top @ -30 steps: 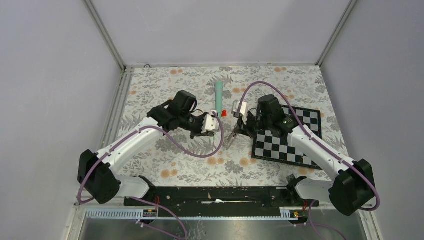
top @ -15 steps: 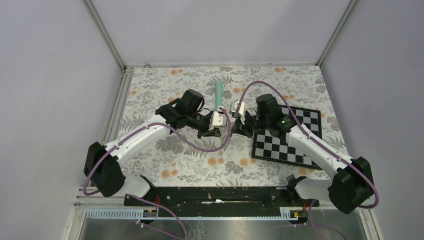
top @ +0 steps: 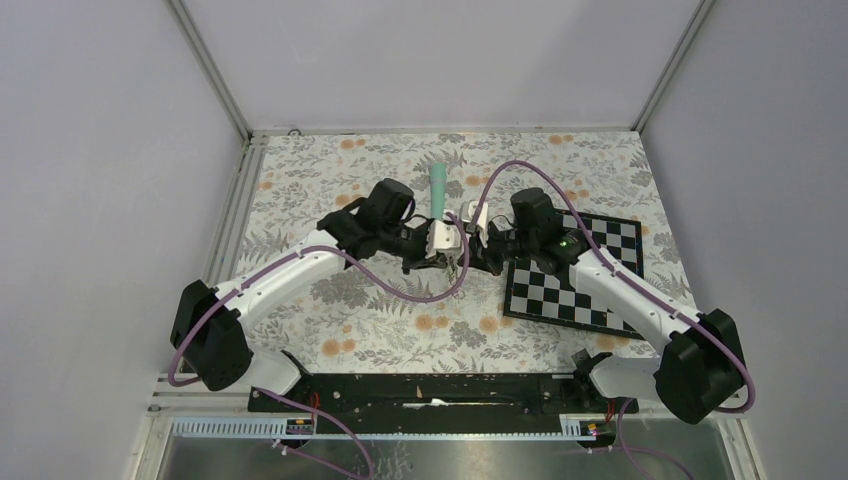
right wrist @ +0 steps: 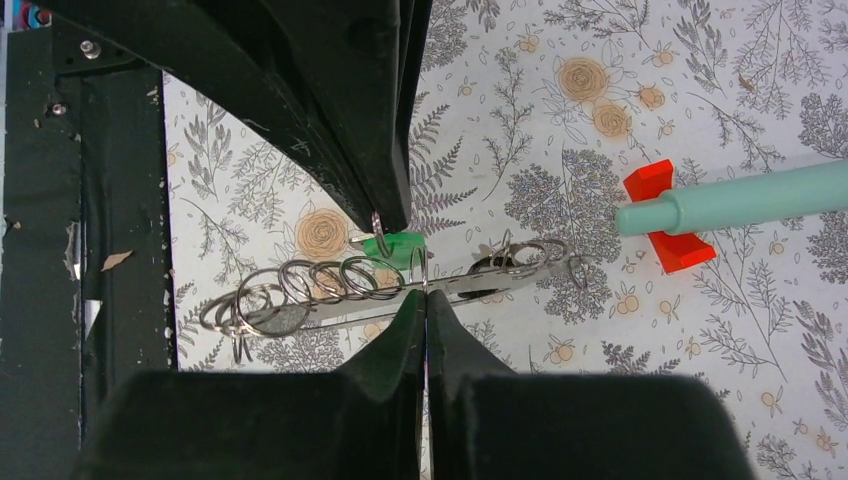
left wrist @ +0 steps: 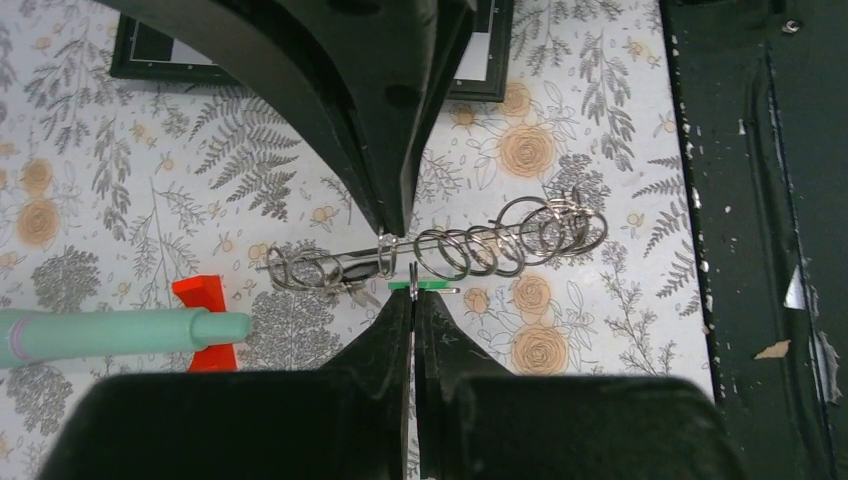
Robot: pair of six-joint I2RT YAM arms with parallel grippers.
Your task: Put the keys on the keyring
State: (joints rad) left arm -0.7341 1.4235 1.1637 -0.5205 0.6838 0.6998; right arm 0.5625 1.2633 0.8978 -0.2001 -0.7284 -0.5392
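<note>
Silver wire rings, overlapping in a row, make up the keyring point(left wrist: 480, 250); it runs crosswise between the two tools, near the red-based end of the teal stick point(right wrist: 730, 203), on the side of that end toward the arm bases; the red base point(right wrist: 668, 220) sits just beside one end of the ring row in both wrist views, not touching it as far as we can see.

Right tool point(right wrist: 425, 298): jaws fully together, tips pinching one ring near the middle of the row.

Left tool point(left wrist: 412, 298): jaws likewise together, tips nipping the green-headed key point(right wrist: 402, 247) by a thin wire loop at its head; the key sits just beside the ring row; touching it or not, we cannot tell.

The tools face each other tip to tip across the row, almost in contact; seen from above, they meet at the stick's near end.

Flat narrow metal strip point(right wrist: 480, 284) runs along the rings; what it is we cannot tell.

Stick lies flat on the floral surface point(top: 330, 190), narrow end pointing toward the arms; chequered board point(top: 575, 275) lies flat on the right arm's side of the stick, near it but apart.

The ring row hangs clear of the surface.
</note>
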